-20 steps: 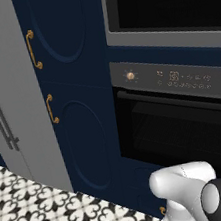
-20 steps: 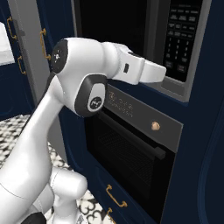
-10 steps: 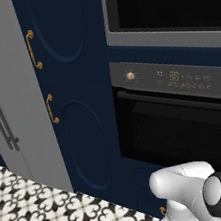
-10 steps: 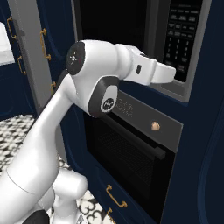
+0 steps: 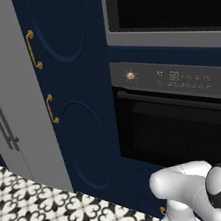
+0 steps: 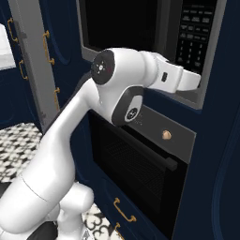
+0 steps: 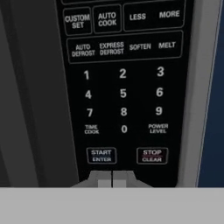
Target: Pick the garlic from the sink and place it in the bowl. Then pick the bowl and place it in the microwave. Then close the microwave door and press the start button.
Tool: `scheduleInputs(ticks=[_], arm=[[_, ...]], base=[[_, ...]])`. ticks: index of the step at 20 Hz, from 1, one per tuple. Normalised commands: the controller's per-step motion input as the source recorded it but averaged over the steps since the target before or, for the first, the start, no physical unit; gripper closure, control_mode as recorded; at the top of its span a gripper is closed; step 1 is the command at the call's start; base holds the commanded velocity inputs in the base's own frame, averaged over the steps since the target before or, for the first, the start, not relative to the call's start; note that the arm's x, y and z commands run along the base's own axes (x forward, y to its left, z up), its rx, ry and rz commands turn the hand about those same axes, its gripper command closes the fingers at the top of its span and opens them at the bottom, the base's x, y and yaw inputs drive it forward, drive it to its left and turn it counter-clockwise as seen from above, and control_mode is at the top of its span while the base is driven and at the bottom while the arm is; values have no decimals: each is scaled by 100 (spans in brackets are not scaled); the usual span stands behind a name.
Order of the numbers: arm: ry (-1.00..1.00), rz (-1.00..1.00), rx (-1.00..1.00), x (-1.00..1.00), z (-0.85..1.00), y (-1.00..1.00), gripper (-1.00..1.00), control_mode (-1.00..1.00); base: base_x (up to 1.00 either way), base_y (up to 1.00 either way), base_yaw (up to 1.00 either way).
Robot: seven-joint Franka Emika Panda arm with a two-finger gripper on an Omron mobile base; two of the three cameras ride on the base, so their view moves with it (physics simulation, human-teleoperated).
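Note:
The microwave door [image 5: 166, 2], grey-framed with black glass, stands closed; it also appears as the microwave door [image 6: 119, 26]. To its right is the microwave's black keypad [image 6: 191, 28]. My gripper [image 6: 200, 83] reaches to the keypad's lower edge. In the hand view my gripper [image 7: 112, 179] is shut with nothing in it, its tips pressed together just below the START button [image 7: 101, 155]. STOP/CLEAR [image 7: 152, 155] sits to the right of it. Garlic, bowl and sink are out of view.
Below the microwave is the black oven [image 5: 178, 127] with a brass knob [image 6: 166, 135] and bar handle. Navy cabinet doors [image 5: 69, 63] and a grey fridge [image 5: 4, 99] stand to the left. The floor [image 5: 48, 218] has patterned tiles.
In the right base view the arm has stretched further right, carrying the hand up to the microwave's keypad. The gripper has stayed shut.

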Motion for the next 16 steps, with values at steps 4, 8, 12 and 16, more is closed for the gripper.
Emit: scheduleInputs(ticks=[4, 8, 12, 16], arm=[[0, 0, 0, 15, -1, -3, 100, -100], [0, 0, 0, 20, 0, 0, 100, -100], [0, 0, 0, 36, 0, 0, 100, -100], [0, 1, 0, 58, -11, -1, 100, -100]], base=[[0, 0, 0], [0, 0, 0], [0, 0, 0], [0, 0, 0]])
